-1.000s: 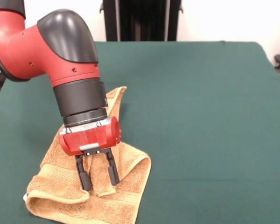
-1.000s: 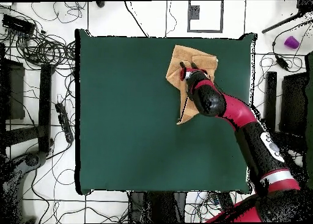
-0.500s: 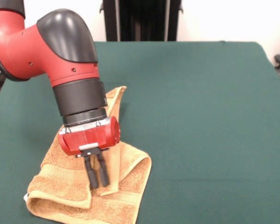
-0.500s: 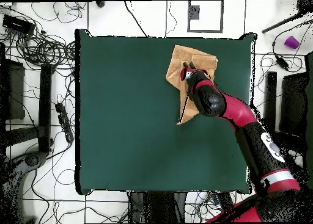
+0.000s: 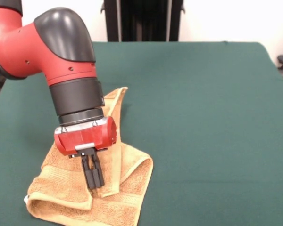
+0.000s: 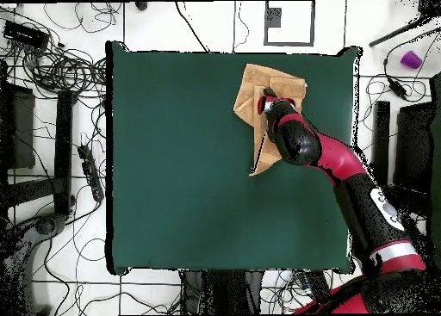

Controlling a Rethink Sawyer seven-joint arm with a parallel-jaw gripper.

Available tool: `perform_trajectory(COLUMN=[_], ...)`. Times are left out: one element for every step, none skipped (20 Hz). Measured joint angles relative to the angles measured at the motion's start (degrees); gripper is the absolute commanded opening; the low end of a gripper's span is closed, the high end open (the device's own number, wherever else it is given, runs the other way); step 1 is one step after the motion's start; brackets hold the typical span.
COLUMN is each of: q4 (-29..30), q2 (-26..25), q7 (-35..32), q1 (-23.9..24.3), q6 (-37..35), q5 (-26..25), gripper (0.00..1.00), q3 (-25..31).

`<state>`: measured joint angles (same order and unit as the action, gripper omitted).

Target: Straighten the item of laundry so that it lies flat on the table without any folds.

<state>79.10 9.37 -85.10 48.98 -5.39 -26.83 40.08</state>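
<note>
Down at the near left of the green bench (image 5: 203,117), the claw (image 5: 93,181) is pinched tight on a raised fold of the rumpled orange towel (image 5: 118,207).

No readable text, label, brand, number or sign shows on anything in either view.

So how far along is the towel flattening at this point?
Done: the gripper has shut on a fold of the towel. In hand: that pinch only; the cloth is not visibly lifted. Left: nearly everything, since the towel lies bunched with overlapping layers near one corner of the table.
</note>
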Motion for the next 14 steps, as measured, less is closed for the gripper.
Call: perform_trajectory(q4=[0.16,0.49,0.83,1.04,1.42,1.65,2.4,2.81,3.14,4.02,4.57,5.02,5.46,5.74], q2=[0.12,0.24,0.35,0.38,0.42,0.42,0.47,0.5,0.54,0.71,0.93,1.22,1.51,1.75], q7=[0.0,0.0,0.0,0.0,0.0,0.0,0.0,0.0,0.0,0.0,0.0,0.0,0.0,0.0], q1=[0.04,0.05,0.06,0.05,0.06,0.06,0.07,0.06,0.05,-0.02,-0.15,-0.4,-0.66,-0.93], q6=[0.01,0.12,0.22,0.29,0.48,0.61,1.02,1.24,1.41,1.85,2.14,2.42,2.7,2.97], q5=[0.14,0.35,0.56,0.66,0.85,0.96,1.25,1.38,1.51,1.91,2.23,2.59,2.94,3.21], gripper=[0.0,0.0,0.0,0.0,0.0,0.0,0.0,0.0,0.0,0.0,0.0,0.0,0.0,0.0], q3=[-0.04,-0.12,-0.21,-0.26,-0.36,-0.41,-0.56,-0.64,-0.7,-0.83,-0.98,-1.21,-1.44,-1.64])
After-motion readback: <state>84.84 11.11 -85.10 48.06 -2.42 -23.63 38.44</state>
